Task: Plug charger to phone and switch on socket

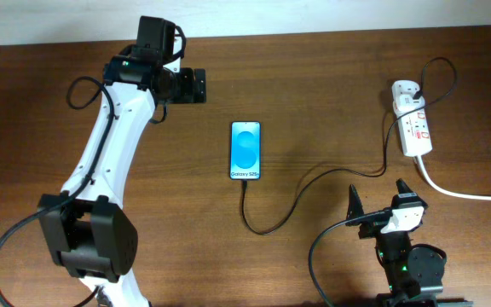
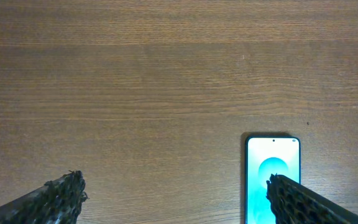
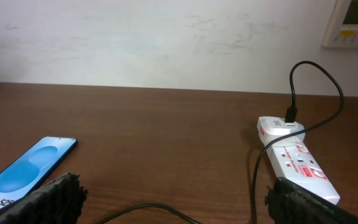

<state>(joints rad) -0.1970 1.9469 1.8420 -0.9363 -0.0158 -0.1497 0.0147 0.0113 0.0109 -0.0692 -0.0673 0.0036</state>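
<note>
Overhead view: I see the phone lying flat near the middle of the worktop, screen up and lit blue, with its text strip toward the near edge. The charger meets the phone's near end. Its thin black cable loops toward the near edge, then runs right and up to the socket. I cannot confirm from here that the connector is fully seated. The socket lies toward the far right corner, and its thick white cord leads off the right edge. The left end effector sits toward the far edge, left of the phone, fully spread and holding nothing. The right end effector sits near the near edge, on the near side of the socket, also fully spread and empty.

Left wrist view: The left end effector is wide apart over bare worktop. The phone lies just beside the right-hand finger.

Right wrist view: The right end effector is wide apart with nothing between the fingers. The phone is at the left. The socket is at the right, and the white plug end of the charger stands in its far end.
</note>
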